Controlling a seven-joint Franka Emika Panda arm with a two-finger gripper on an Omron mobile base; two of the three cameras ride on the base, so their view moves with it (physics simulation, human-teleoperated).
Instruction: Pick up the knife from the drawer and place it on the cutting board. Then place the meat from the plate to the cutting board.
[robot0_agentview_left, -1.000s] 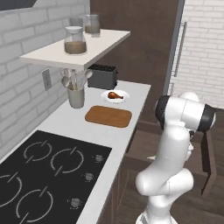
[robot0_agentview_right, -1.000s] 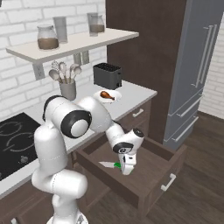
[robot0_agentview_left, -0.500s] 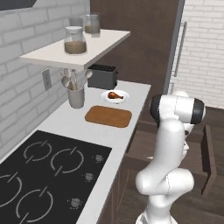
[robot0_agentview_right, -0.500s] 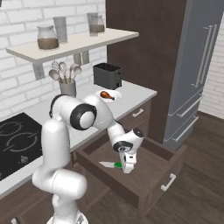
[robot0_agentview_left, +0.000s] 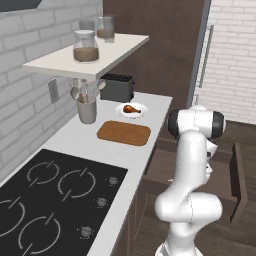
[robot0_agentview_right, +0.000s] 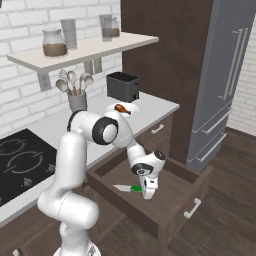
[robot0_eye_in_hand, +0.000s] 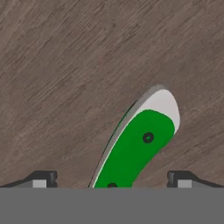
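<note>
You have a black toaster (robot0_agentview_left: 117, 87) by the utensil cup (robot0_agentview_left: 87, 111), jars (robot0_agentview_left: 85, 47) on the shelf (robot0_agentview_left: 115, 50), and the cooktop (robot0_agentview_left: 50, 195) nearer.

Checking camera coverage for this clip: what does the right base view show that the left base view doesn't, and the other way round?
Right base view alone: the knife lying on the floor of the open drawer, with the open gripper lowered over its green handle. Left base view alone: the cutting board, bare, on the counter. Both share the meat on the plate, the toaster, the utensil cup, the shelf jars and the cooktop.
</note>
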